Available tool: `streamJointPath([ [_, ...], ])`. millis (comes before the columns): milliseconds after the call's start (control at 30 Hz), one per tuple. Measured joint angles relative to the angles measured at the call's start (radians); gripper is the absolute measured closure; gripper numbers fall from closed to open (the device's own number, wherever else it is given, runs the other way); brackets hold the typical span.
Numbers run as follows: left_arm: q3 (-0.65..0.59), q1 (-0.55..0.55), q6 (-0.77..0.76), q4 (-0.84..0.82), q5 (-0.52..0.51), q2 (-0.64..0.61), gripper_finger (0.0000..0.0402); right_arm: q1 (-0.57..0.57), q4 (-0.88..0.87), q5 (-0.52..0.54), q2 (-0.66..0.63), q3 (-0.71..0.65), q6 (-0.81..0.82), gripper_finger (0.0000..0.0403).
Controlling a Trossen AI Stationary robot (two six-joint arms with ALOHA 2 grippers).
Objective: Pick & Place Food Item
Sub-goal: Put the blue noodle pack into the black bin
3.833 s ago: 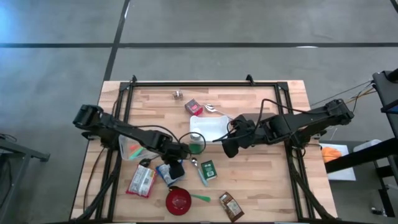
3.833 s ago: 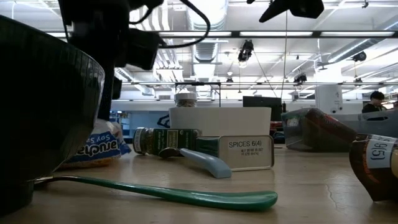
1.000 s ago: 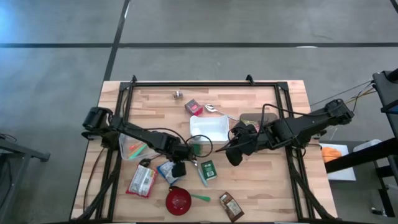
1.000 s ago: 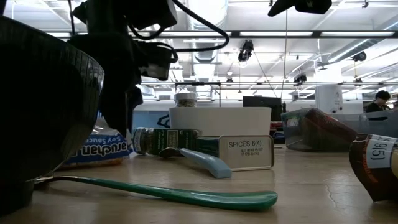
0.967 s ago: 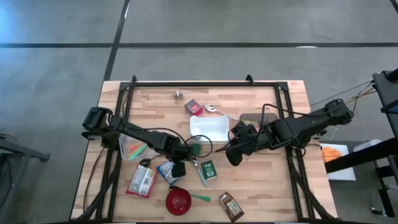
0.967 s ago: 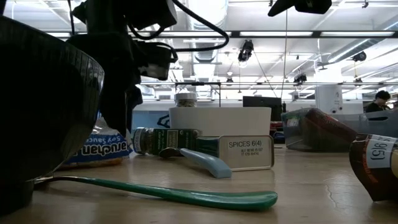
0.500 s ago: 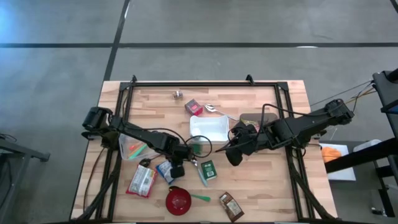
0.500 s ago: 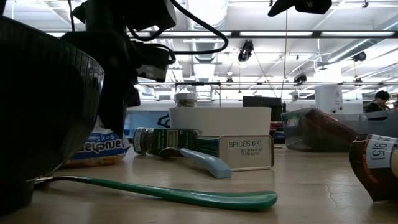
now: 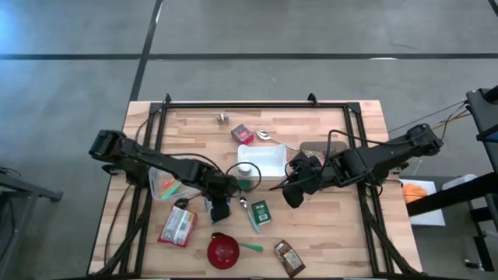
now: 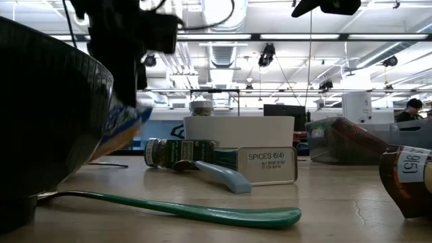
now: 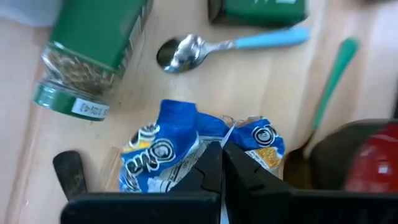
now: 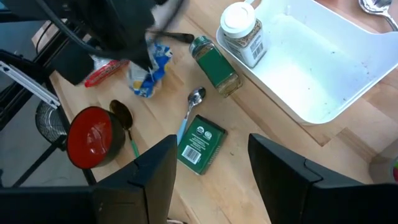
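Blue packet (image 10: pixel 121 131) motion-blurred in low view, print unreadable. Red bowl (image 11: pixel 373 165) cut off at wrist picture's edge. Brown pouch (image 10: pixel 407 181) cropped at right.

The high view looks straight down on the whole table (image 9: pixel 327 225) from well above. The low view sits at table-top height, close against the red bowl (image 10: pixel 40 115), facing level across toward the room. The left wrist view looks down past the left tool (image 11: pixel 221 163), very near the blue packet (image 11: pixel 186 149) pinched at its tips. The right wrist view looks forward from behind the right tool (image 12: pixel 211 168), farther off. Both wrist views share the blue-handled spoon (image 12: pixel 188 115) and the green jar (image 11: pixel 93 59).
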Motion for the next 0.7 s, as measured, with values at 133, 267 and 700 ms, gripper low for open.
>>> streamJointPath([
  [133,0.000,0.000,-0.025,0.002,-0.018,-0.068,0.0401,0.000,0.000,0.000,0.000,0.000,0.001,0.0206],
  [267,0.000,0.000,-0.057,0.013,-0.052,-0.142,0.0401,0.000,0.007,0.000,0.000,0.000,0.023,0.0206],
  [700,0.000,0.000,-0.073,0.192,-0.159,-0.271,0.0401,-0.041,0.309,0.000,0.000,-0.005,-0.051,0.0206],
])
